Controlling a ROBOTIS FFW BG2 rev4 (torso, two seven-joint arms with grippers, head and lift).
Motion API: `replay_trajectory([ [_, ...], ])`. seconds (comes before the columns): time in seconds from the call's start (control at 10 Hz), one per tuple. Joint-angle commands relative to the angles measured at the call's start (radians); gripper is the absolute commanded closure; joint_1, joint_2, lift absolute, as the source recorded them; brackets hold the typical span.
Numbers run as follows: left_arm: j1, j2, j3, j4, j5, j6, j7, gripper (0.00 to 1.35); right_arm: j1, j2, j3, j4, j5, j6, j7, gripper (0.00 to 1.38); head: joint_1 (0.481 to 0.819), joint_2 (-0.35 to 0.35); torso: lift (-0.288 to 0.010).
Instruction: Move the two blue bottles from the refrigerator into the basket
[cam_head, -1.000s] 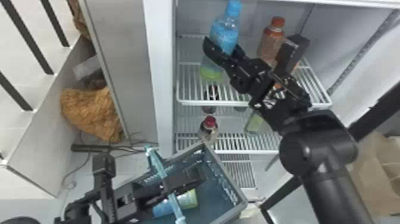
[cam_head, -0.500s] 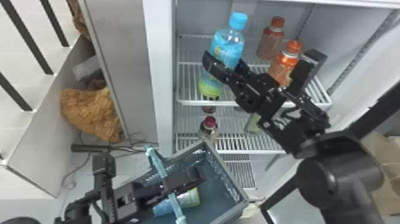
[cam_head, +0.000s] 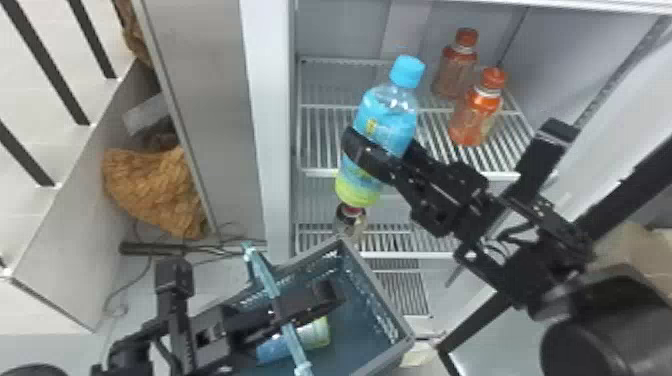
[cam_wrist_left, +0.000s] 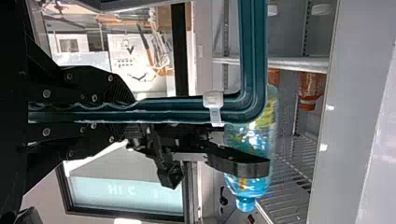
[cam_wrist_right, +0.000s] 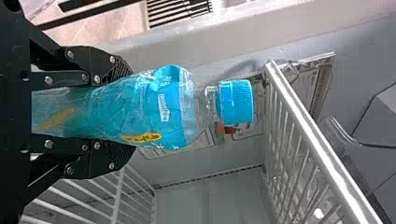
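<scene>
While L claw clamps basket handle, prob. for steadiness, R claw grips blue-capped btl. Another blue btl. lies in basket.

Bright, soft light in the head view; white glints on the blue bottle, left wrist view, upper left glaring.

Head view: blue bottle, centre, partly behind right gripper; 2nd blue bottle, lower centre, partly behind basket handle and left gripper; basket cut off by bottom edge; small dark bottle, centre, blurred.
</scene>
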Motion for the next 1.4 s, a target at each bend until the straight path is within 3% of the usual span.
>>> replay_trajectory([
  [0.0, 0.000, 0.000, 0.004, 0.000, -0.003, 0.000, 0.001, 1.20, 0.057, 0.000, -0.029, -0.042, -0.001, 0.034, 0.008, 1.28, 0.695, -0.118, -0.010],
  [0.6, -0.007, 0.000, 0.004, 0.017, -0.003, -0.017, 0.001, 1.20, 0.199, 0.017, -0.071, -0.115, -0.007, 0.120, 0.053, 1.28, 0.695, -0.135, -0.010],
  [1.3, -0.020, 0.003, -0.010, 0.017, 0.007, -0.034, 0.000, 1.20, 0.207, 0.029, -0.053, 0.005, -0.105, 0.262, 0.091, 1.28, 0.695, -0.114, -0.010],
])
